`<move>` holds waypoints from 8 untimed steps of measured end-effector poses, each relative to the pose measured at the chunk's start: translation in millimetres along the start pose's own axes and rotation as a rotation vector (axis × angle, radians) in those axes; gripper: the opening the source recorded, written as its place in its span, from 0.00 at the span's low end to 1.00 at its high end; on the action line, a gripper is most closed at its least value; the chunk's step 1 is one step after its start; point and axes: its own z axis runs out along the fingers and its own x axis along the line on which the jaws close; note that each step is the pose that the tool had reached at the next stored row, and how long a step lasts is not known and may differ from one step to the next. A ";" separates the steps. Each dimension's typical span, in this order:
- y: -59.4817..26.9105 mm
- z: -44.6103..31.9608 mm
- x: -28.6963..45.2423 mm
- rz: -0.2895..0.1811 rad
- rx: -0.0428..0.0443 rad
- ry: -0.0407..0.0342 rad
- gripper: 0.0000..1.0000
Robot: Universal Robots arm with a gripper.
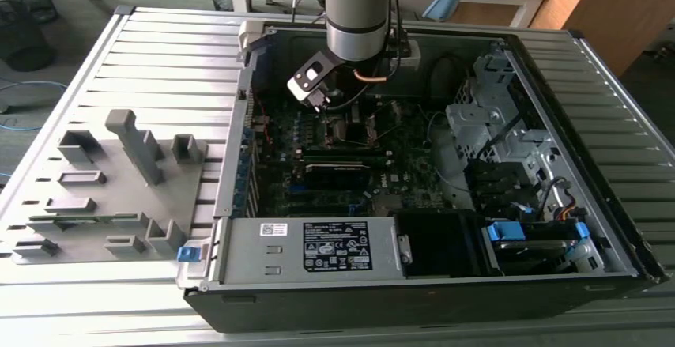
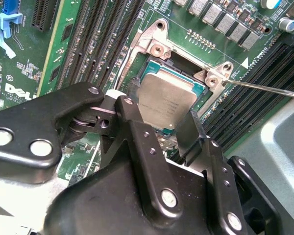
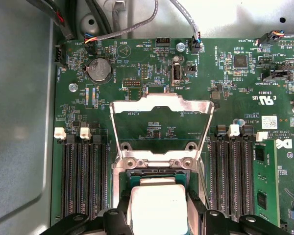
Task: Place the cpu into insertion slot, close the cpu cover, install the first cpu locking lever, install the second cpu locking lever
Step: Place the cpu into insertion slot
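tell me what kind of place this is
Probably a robotics lab or test workshop: an open computer case lies on a slatted metal table, a robot arm reaches into it, and the gripper holds the cpu at its socket on the motherboard.

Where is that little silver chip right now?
In the second wrist view the cpu sits at its socket, held in the gripper. In the first wrist view the cpu cover stands open just beyond it.
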 end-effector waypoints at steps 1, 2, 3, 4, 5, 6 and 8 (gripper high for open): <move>0.0 0.0 0.0 0.000 0.0000 0.0000 0.54; 0.0 0.0 0.0 0.000 0.0000 0.0000 0.54; 0.0 0.0 0.0 0.000 -0.0001 0.0000 0.54; 0.0 -0.2 0.0 0.000 -0.0001 0.0000 0.54; 0.1 -0.7 0.1 0.000 -0.0003 0.0005 0.54; 0.2 -1.6 0.1 0.000 -0.0002 0.0002 0.54; 0.3 -2.4 0.1 0.000 -0.0002 0.0002 0.54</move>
